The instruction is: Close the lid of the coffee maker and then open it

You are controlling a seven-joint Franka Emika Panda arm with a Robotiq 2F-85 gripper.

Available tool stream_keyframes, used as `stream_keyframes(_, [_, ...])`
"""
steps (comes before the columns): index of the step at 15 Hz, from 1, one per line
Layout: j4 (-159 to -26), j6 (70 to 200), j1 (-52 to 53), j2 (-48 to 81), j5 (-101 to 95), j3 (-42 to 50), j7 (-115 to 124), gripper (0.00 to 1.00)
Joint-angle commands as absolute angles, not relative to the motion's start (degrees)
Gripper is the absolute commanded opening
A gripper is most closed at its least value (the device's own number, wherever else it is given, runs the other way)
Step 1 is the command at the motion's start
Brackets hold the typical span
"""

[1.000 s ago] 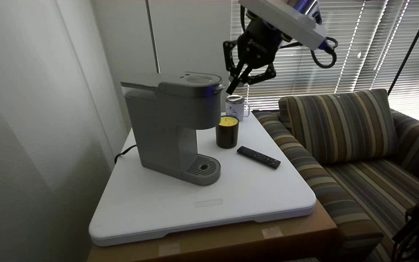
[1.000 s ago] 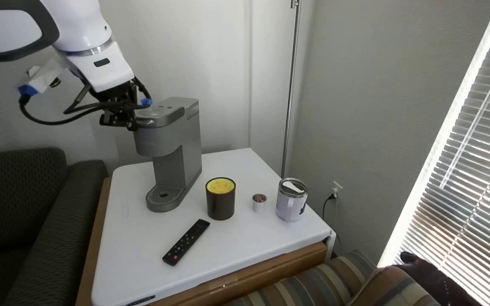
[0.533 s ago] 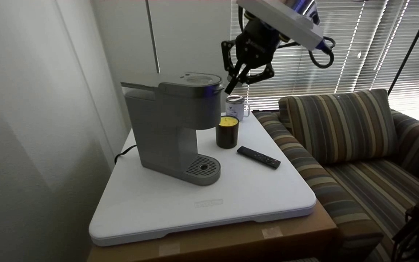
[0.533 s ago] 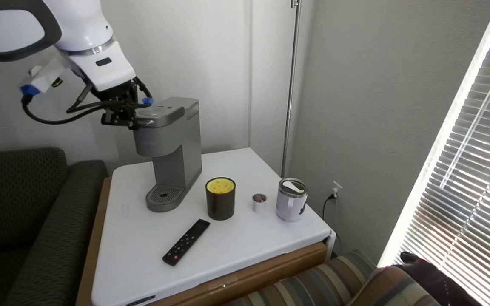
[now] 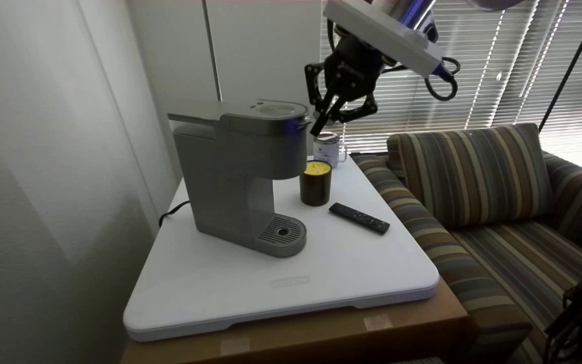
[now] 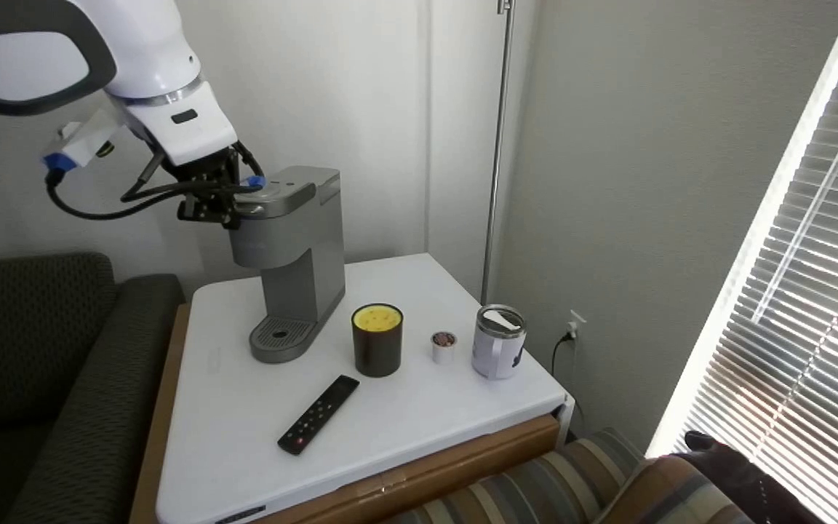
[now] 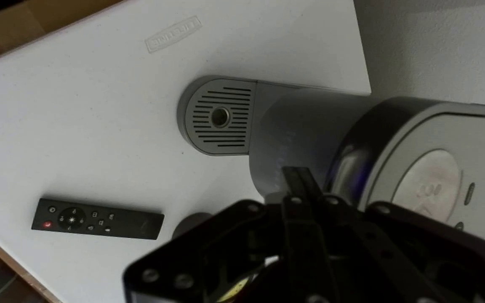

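The gripper [image 7: 296,169] is clenched, its 2 fingers [image 7: 291,179] pressed against each other, and is held just beside the front rim of the lid [image 5: 267,119], though whether the rim is touched cannot be told. The lid is seen lying flat and closed across the top of the coffee maker [image 5: 225,187], which is stood upright on the white table [image 5: 210,293]. In an exterior view, a black remote [image 6: 318,415], a dark jar [image 6: 377,353], a small white cup [image 6: 444,354] and a lidded mug [image 6: 490,354] can be seen on the same table.

Wrist view: dark jar [image 7: 190,223] mostly hidden; coffee maker [image 7: 310,130] cut off right.
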State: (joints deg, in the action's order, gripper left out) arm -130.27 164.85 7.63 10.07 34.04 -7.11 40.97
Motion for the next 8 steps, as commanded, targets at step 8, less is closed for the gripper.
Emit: stream_keyframes(8, [-126.34, 164.94, 8.06, 14.43, 29.80, -6.11, 43.88, 0.00])
